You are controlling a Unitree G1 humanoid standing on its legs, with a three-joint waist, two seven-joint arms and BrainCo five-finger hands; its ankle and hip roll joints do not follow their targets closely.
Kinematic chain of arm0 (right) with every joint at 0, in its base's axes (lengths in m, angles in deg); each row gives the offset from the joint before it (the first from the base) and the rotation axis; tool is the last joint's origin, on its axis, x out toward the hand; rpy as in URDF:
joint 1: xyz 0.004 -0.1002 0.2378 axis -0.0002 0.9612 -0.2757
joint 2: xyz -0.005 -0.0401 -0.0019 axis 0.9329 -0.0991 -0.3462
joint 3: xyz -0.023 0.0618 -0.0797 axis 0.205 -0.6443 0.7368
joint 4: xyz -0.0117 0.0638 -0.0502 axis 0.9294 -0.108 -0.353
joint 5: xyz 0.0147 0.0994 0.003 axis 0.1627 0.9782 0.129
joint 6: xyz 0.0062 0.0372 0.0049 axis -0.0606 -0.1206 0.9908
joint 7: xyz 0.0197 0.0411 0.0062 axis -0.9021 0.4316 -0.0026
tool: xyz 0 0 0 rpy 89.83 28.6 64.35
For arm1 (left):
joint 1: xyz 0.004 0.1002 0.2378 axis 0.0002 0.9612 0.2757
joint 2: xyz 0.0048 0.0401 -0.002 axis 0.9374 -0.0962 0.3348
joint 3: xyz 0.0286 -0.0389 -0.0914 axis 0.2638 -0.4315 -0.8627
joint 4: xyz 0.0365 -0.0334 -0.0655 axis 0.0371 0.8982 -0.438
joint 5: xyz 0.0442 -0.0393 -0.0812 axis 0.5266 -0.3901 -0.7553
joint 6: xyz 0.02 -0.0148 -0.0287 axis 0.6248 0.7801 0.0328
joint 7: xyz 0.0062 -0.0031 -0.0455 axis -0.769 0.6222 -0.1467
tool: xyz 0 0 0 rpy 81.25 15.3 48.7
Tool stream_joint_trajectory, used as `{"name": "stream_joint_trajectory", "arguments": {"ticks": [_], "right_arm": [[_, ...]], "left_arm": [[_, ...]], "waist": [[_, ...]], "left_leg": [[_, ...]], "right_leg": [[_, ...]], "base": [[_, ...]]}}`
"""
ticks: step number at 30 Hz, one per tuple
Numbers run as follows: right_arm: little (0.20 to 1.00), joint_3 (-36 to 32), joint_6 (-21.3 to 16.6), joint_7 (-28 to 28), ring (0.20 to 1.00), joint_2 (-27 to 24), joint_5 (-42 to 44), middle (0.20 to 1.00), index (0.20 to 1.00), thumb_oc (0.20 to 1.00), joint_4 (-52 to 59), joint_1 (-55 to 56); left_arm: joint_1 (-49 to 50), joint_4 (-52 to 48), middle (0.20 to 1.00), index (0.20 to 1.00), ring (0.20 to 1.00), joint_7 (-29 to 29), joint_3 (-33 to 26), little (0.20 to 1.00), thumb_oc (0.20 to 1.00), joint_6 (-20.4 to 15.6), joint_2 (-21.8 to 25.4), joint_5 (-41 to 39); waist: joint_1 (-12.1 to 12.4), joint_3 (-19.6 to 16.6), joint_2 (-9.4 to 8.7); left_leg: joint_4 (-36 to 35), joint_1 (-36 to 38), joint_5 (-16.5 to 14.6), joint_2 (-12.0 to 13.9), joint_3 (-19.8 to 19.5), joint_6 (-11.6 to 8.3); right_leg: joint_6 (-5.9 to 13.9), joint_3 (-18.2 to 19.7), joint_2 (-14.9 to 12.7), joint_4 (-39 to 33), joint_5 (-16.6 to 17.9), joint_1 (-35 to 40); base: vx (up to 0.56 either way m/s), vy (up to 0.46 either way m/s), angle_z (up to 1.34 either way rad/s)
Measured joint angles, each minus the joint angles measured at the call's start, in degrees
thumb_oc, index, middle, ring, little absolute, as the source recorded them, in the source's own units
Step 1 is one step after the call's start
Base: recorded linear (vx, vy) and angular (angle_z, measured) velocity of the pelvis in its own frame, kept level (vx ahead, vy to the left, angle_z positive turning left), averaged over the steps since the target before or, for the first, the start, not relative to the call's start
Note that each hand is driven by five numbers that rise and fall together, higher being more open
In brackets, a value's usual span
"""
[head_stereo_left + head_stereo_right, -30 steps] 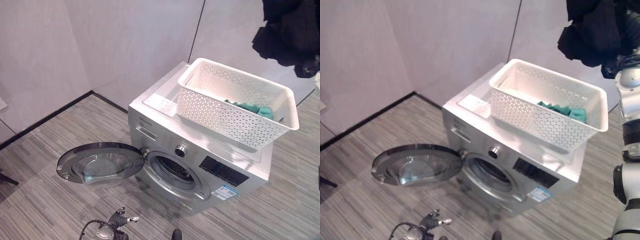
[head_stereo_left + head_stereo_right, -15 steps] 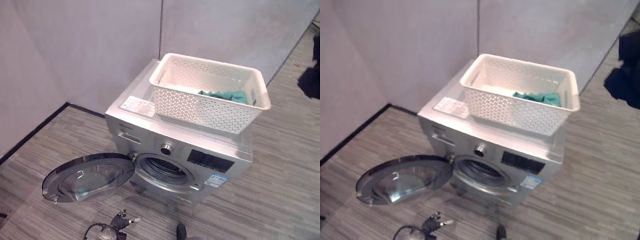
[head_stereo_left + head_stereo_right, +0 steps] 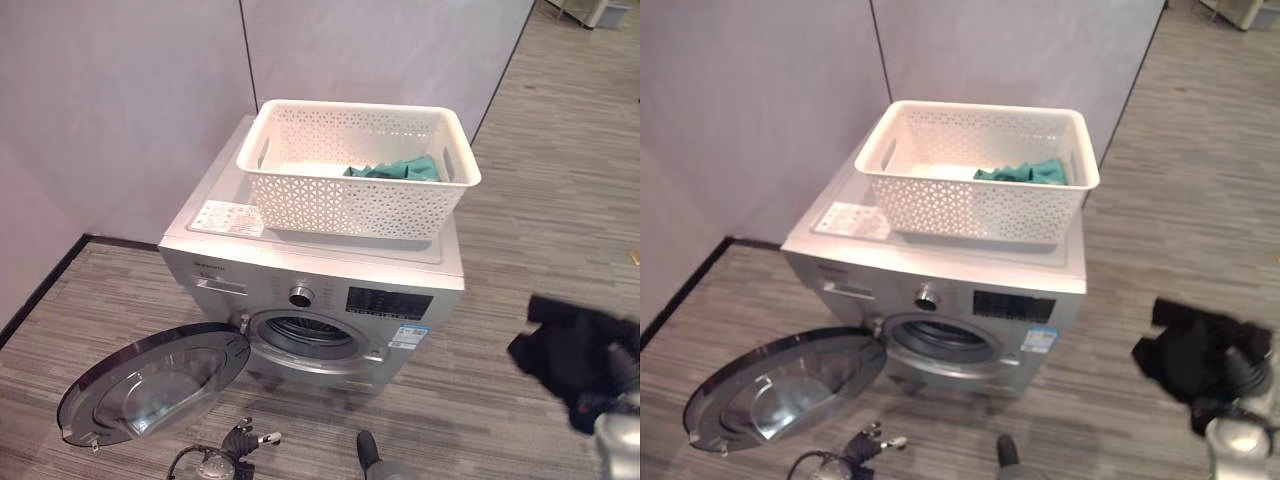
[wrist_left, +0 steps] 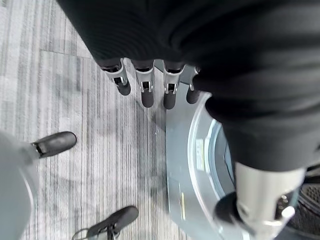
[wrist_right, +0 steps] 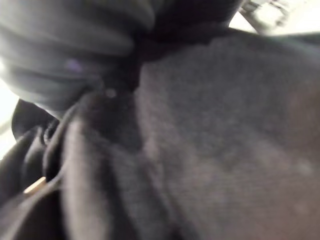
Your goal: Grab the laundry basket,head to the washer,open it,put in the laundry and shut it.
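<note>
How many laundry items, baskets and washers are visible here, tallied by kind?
Laundry items: 2, a teal cloth in the basket and a black garment at the right hand
White perforated plastic baskets: 1
Silver front-loading washers, round door open: 1
Total: 4

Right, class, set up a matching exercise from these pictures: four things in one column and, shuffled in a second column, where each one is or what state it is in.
Things:
1. white basket
2. washer door
3. green cloth
4. black garment

Places or states:
A. swung wide open, low over the floor
B. lying inside the basket
C. standing on top of the washer
D. hanging at the right hand, off to the washer's right

Pairs: 1-C, 2-A, 3-B, 4-D
</note>
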Motion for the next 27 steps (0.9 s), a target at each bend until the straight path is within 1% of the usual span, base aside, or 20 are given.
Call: {"name": "stream_joint_trajectory", "arguments": {"ticks": [2, 3, 4, 5, 6, 7, 8, 9, 10, 11, 12, 14, 15, 17, 20, 21, 22, 24, 27], "right_arm": [[0.200, 5.1, 0.1, -2.5, 0.200, 1.2, 2.7, 0.200, 0.200, 0.200, -3.0, 0.8], [0.200, 7.0, -0.8, -3.1, 0.200, 2.6, 4.1, 0.200, 0.200, 0.200, -4.8, 0.5], [0.200, 8.6, -1.4, -3.4, 0.200, 3.2, 6.1, 0.200, 0.200, 0.200, -9.4, -1.7], [0.200, 11.6, -1.6, -4.5, 0.200, 4.4, 7.7, 0.200, 0.200, 0.200, -12.1, -2.9], [0.200, 13.2, -1.6, -4.8, 0.200, 5.1, 8.3, 0.200, 0.200, 0.200, -13.9, -3.7], [0.200, 15.9, -1.4, -6.2, 0.200, 6.8, 9.3, 0.200, 0.200, 0.200, -16.5, -4.9], [0.200, 17.0, -1.4, -6.6, 0.200, 7.4, 9.5, 0.200, 0.200, 0.200, -16.9, -5.2], [0.200, 19.8, -1.5, -7.4, 0.200, 8.2, 10.3, 0.200, 0.200, 0.200, -18.6, -6.3], [0.200, 20.7, -1.6, -7.7, 0.200, 8.7, 10.7, 0.200, 0.200, 0.200, -19.6, -7.2], [0.200, 22.2, -1.8, -7.8, 0.200, 9.8, 12.1, 0.200, 0.200, 0.200, -22.5, -9.6], [0.200, 23.0, -1.9, -7.8, 0.200, 10.3, 13.0, 0.200, 0.200, 0.200, -23.1, -10.4], [0.200, 24.5, -2.1, -7.8, 0.200, 10.7, 14.8, 0.200, 0.200, 0.200, -24.6, -12.7], [0.200, 25.2, -2.2, -7.6, 0.200, 10.7, 15.4, 0.200, 0.200, 0.200, -25.6, -14.8], [0.200, 25.4, -2.2, -7.5, 0.200, 10.7, 16.3, 0.200, 0.200, 0.200, -26.2, -17.0], [0.200, 25.4, -2.3, -7.2, 0.200, 10.9, 17.1, 0.200, 0.200, 0.200, -26.8, -19.5], [0.200, 25.5, -2.6, -7.0, 0.200, 10.9, 17.1, 0.200, 0.200, 0.200, -27.1, -19.8], [0.200, 25.5, -3.1, -6.2, 0.200, 11.2, 18.2, 0.200, 0.200, 0.200, -29.8, -22.4], [0.200, 25.4, -3.3, -5.4, 0.200, 11.4, 19.3, 0.200, 0.200, 0.200, -32.3, -24.9], [0.200, 25.5, -3.3, -5.1, 0.200, 11.8, 19.4, 0.200, 0.200, 0.200, -32.3, -25.3]], "left_arm": [[-0.2, -0.1, 1.000, 1.000, 1.000, 0.2, 0.4, 1.000, 1.000, 0.0, -0.6, -0.4], [-0.3, -0.1, 1.000, 1.000, 1.000, 0.1, 1.3, 1.000, 1.000, -0.1, -0.9, -0.5], [-0.6, 0.0, 1.000, 1.000, 1.000, 0.2, 1.7, 1.000, 1.000, -0.1, -0.4, -0.5], [-0.8, -0.6, 1.000, 1.000, 1.000, 0.1, 2.7, 1.000, 1.000, -0.1, -0.4, -0.6], [-1.0, -0.7, 1.000, 1.000, 1.000, 0.1, 3.0, 1.000, 1.000, -0.2, -0.4, -0.7], [-1.2, -0.6, 1.000, 1.000, 1.000, 0.1, 3.5, 1.000, 1.000, -0.2, -0.5, -0.8], [-1.1, -0.7, 1.000, 1.000, 1.000, -0.1, 3.8, 1.000, 1.000, -0.2, -0.6, -0.8], [-1.0, -0.7, 1.000, 1.000, 1.000, -0.2, 4.2, 1.000, 1.000, -0.2, -0.7, -0.8], [-0.9, -0.7, 1.000, 1.000, 1.000, -0.3, 4.4, 1.000, 1.000, -0.2, -0.6, -0.8], [-1.2, -0.6, 1.000, 1.000, 1.000, -0.6, 4.5, 1.000, 1.000, -0.2, -0.3, -0.8], [-1.2, -0.8, 1.000, 1.000, 1.000, -0.8, 4.6, 1.000, 1.000, -0.2, -0.3, -0.9], [-1.6, -3.1, 1.000, 1.000, 1.000, -1.2, 5.6, 1.000, 1.000, -0.3, 0.2, -0.9], [-1.5, -3.1, 1.000, 1.000, 1.000, -1.6, 5.8, 1.000, 1.000, -0.4, 0.2, -1.0], [-1.8, -4.1, 1.000, 1.000, 1.000, -2.4, 6.2, 1.000, 1.000, -0.4, 0.5, -1.1], [-1.1, -4.6, 1.000, 1.000, 1.000, -2.8, 6.3, 1.000, 1.000, -0.4, 0.6, -1.1], [-1.1, -4.7, 1.000, 1.000, 1.000, -2.8, 6.4, 1.000, 1.000, -0.4, 0.6, -1.1], [-1.7, -4.7, 1.000, 1.000, 1.000, -3.1, 6.8, 1.000, 1.000, -0.7, 0.7, -1.3], [-2.8, -4.8, 1.000, 1.000, 1.000, -3.4, 7.6, 1.000, 1.000, -0.8, 0.8, -2.8], [-2.8, -4.8, 1.000, 1.000, 1.000, -3.9, 7.7, 1.000, 1.000, -0.8, 1.0, -2.9]], "waist": [[-0.4, 0.1, -0.14], [-0.1, 0.2, 0.24], [-0.1, 0.6, -0.57], [0.6, 0.8, -0.34], [0.7, 0.9, -0.48], [1.3, 1.0, -0.64], [2.0, 1.1, -0.39], [2.3, 1.2, -0.31], [2.6, 1.2, -0.23], [2.6, 1.5, -0.50], [3.6, 1.9, -0.17], [3.7, 3.1, 0.16], [4.9, 3.8, 0.80], [5.2, 4.2, 1.50], [5.6, 4.9, 2.03], [5.7, 5.0, 2.11], [6.0, 6.2, 2.06], [6.5, 7.2, 2.06], [6.7, 7.6, 2.26]], "left_leg": [[0.0, 0.0, -0.1, -0.1, 0.1, 0.08], [0.0, 0.0, -0.1, -0.1, 0.0, 0.12], [0.0, 0.2, 0.0, 0.0, 0.1, 0.09], [0.0, 0.0, 0.0, 0.0, 0.0, 0.04], [0.0, 0.0, 0.1, 0.0, 0.0, -0.02], [0.0, -0.1, 0.2, 0.0, 0.0, -0.24], [0.0, -0.2, 0.3, 0.0, -0.1, -0.39], [0.1, -0.4, 0.4, 0.0, -0.1, -0.41], [0.1, -0.8, 0.4, 0.0, -0.3, -0.41], [0.2, -1.0, 0.6, -0.1, -0.3, -0.45], [0.3, -1.3, 0.8, -0.1, -0.7, -0.50], [0.3, -2.1, 1.1, -0.2, -2.1, -0.44], [0.3, -2.4, 1.2, -0.3, -2.4, -0.50], [0.3, -3.9, 1.5, -0.3, -3.4, -0.58], [0.3, -4.7, 1.9, -0.2, -4.7, -0.73], [0.3, -5.0, 1.9, -0.2, -5.0, -0.75], [0.3, -5.3, 2.1, -0.3, -5.4, -0.72], [0.3, -6.6, 2.6, -0.5, -6.1, -0.73], [0.3, -6.9, 2.7, -0.5, -6.4, -0.73]], "right_leg": [[0.01, 0.0, -0.1, 0.0, 0.0, 0.0], [0.00, -0.2, -0.2, 0.0, 0.0, 0.1], [0.04, -0.1, 0.0, 0.0, 0.1, 0.0], [0.02, -0.2, -0.1, 0.0, 0.1, -0.1], [0.04, -0.2, -0.1, 0.0, 0.2, -0.2], [0.28, -0.2, -0.1, 0.0, 0.5, -0.4], [0.29, -0.3, -0.1, 0.0, 0.5, -0.4], [0.17, -0.4, -0.2, 0.0, 0.6, -0.6], [0.06, -0.6, -0.2, 0.0, 0.7, -0.6], [0.04, -0.9, -0.3, 0.0, 0.8, -0.9], [-0.04, -1.4, -0.4, 0.0, 0.9, -0.9], [-0.04, -2.7, -0.7, 0.0, 0.9, -1.1], [-0.04, -3.0, -0.8, 0.0, 0.9, -1.1], [-0.04, -3.8, -1.0, 0.0, 0.8, -2.0], [-0.08, -5.1, -1.1, 0.0, 0.9, -2.2], [-0.10, -5.4, -1.2, 0.0, 0.9, -2.2], [-0.10, -6.0, -1.4, 0.0, 0.8, -2.3], [-0.14, -6.5, -1.6, 0.0, 0.9, -3.2], [-0.14, -6.7, -1.6, 0.2, 0.9, -3.3]], "base": [[0.00, 0.000, 0.00], [0.00, 0.000, 0.00], [0.00, 0.000, 0.00], [0.00, 0.000, 0.00], [0.00, 0.000, 0.00], [0.00, 0.000, 0.00], [-0.04, -0.006, 0.02], [-0.03, -0.004, 0.05], [-0.05, -0.005, 0.08], [-0.06, 0.003, 0.13], [-0.06, 0.003, 0.22], [-0.08, 0.007, 0.32], [-0.10, 0.007, 0.24], [-0.05, 0.004, 0.21], [-0.03, 0.002, 0.21], [-0.05, 0.011, 0.25], [-0.03, 0.005, 0.15], [-0.01, 0.001, 0.18], [-0.07, 0.024, 0.08]]}}
